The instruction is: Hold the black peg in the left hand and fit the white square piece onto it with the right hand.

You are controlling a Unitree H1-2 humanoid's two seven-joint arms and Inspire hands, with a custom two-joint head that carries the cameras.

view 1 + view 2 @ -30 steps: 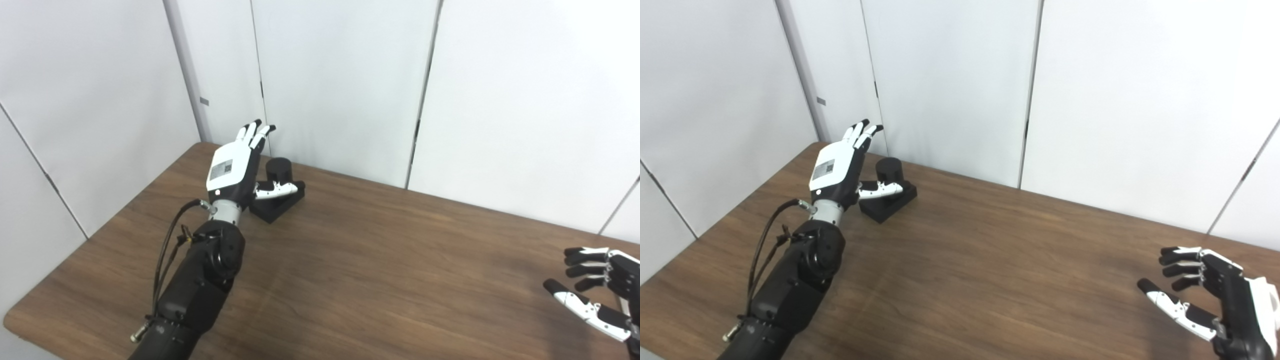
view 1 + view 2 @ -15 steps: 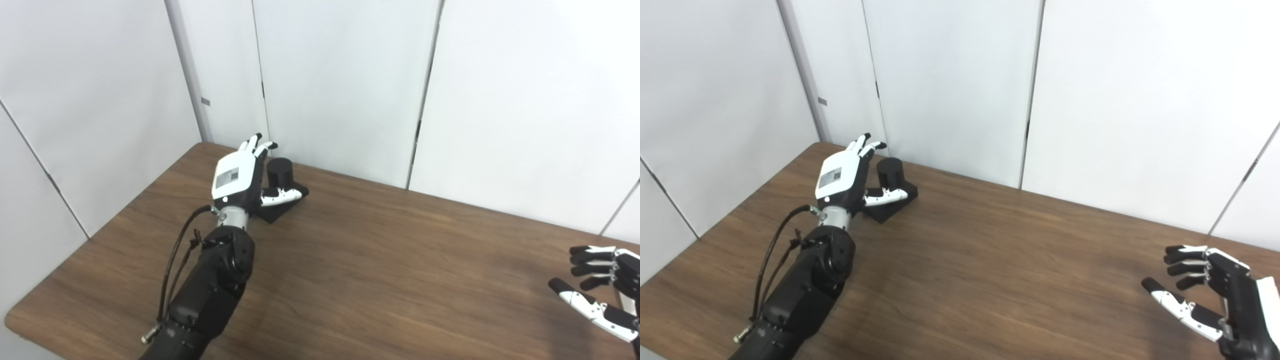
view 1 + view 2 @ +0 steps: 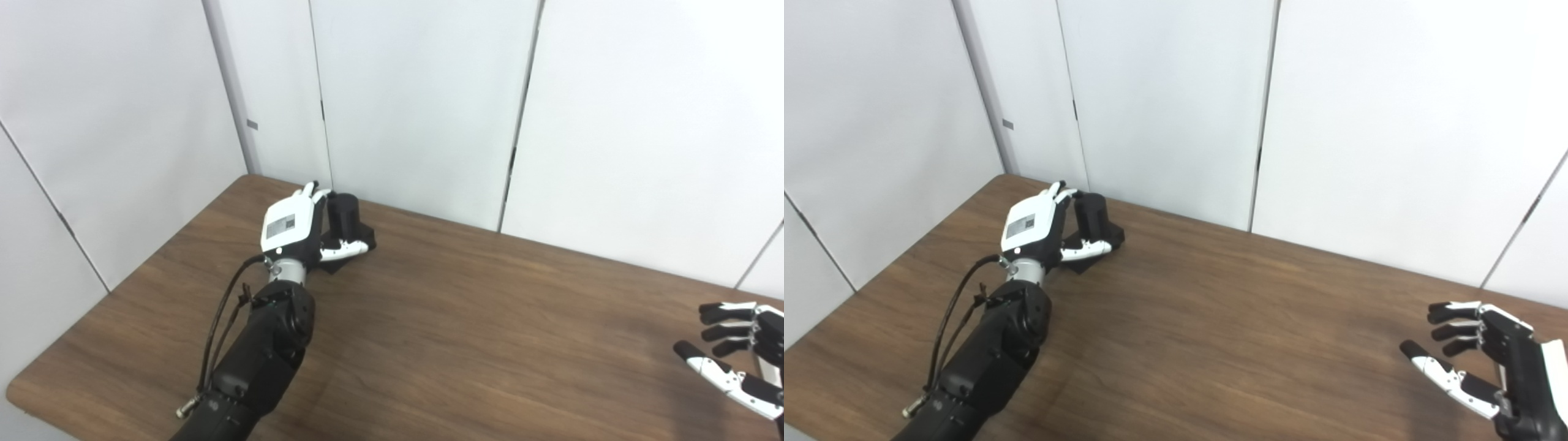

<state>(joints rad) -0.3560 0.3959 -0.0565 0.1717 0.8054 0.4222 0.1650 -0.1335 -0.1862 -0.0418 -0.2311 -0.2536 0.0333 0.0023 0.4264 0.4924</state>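
We log a black peg [image 3: 343,212], matte, on a black square base [image 3: 358,240]. Our left hand [image 3: 291,223] shows a white back plate with a small grey printed label, a black palm side, and white fingers tipped black. Our right hand [image 3: 1488,361] is mostly black, with white segments on thumb and edge. The table [image 3: 465,331] is dark brown wood grain. The wall panels [image 3: 416,92] are plain white with dark seams.
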